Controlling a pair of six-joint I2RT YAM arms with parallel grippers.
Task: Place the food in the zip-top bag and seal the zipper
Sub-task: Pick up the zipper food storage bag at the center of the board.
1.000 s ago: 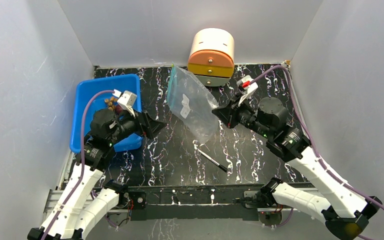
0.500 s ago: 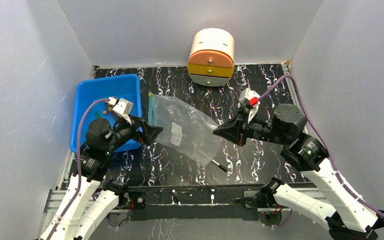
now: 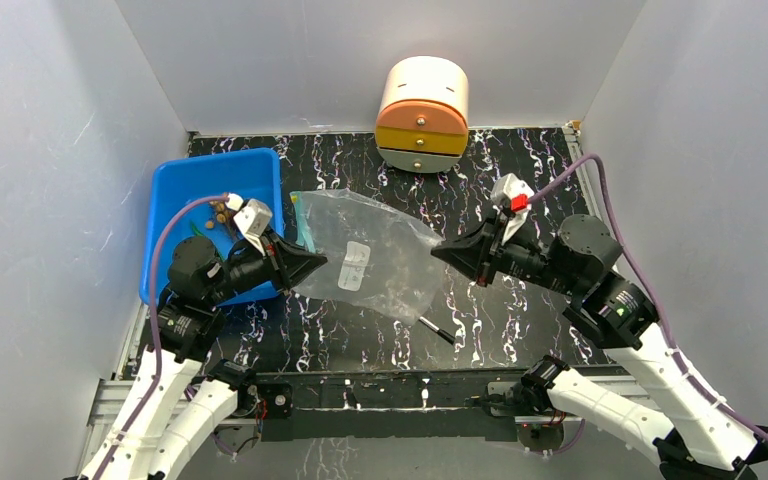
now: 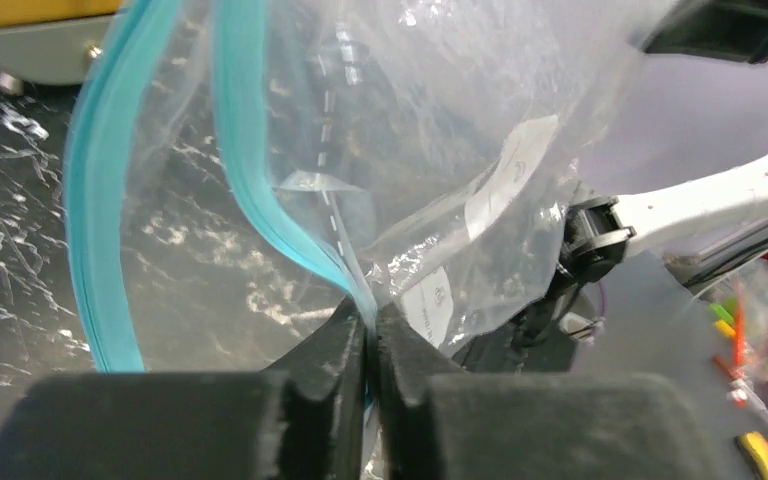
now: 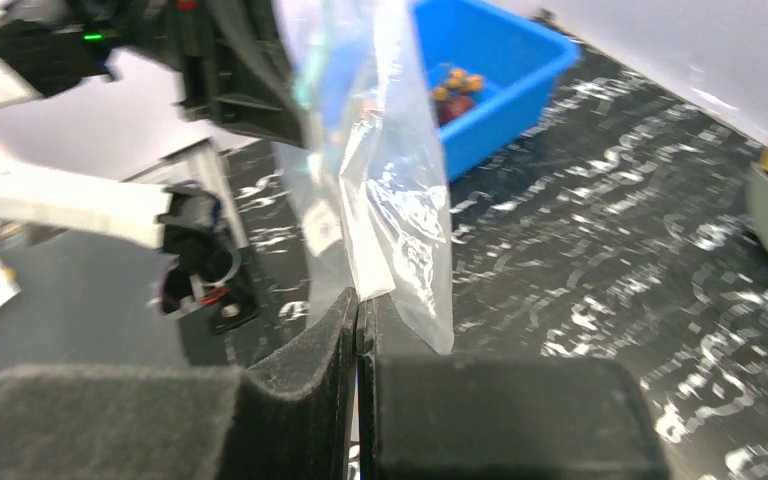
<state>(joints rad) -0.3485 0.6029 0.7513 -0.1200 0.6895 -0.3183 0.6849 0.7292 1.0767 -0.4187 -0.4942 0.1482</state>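
Note:
The clear zip-top bag (image 3: pixel 375 255) hangs stretched between my two grippers above the middle of the table. My left gripper (image 3: pixel 320 263) is shut on one lip of the teal zipper (image 4: pixel 250 190); the other teal lip (image 4: pixel 90 220) bows away from it, so the mouth gapes. Opposite the mouth, my right gripper (image 3: pixel 437 250) is shut on the bag's edge, seen up close in the right wrist view (image 5: pixel 360 305). The bag's white label (image 4: pixel 515 165) faces the left wrist camera. The food (image 3: pixel 222 211), a cluster of brown balls, lies in the blue tray (image 3: pixel 175 180).
A thin black pen (image 3: pixel 438 331) lies on the marbled black table under the bag's near corner. A round orange and cream drawer unit (image 3: pixel 422 115) stands at the back wall. White walls close in both sides.
My right gripper brought the bag's zipper edge over to my left gripper. My left gripper stayed beside the tray, met the zipper edge and shut on it.

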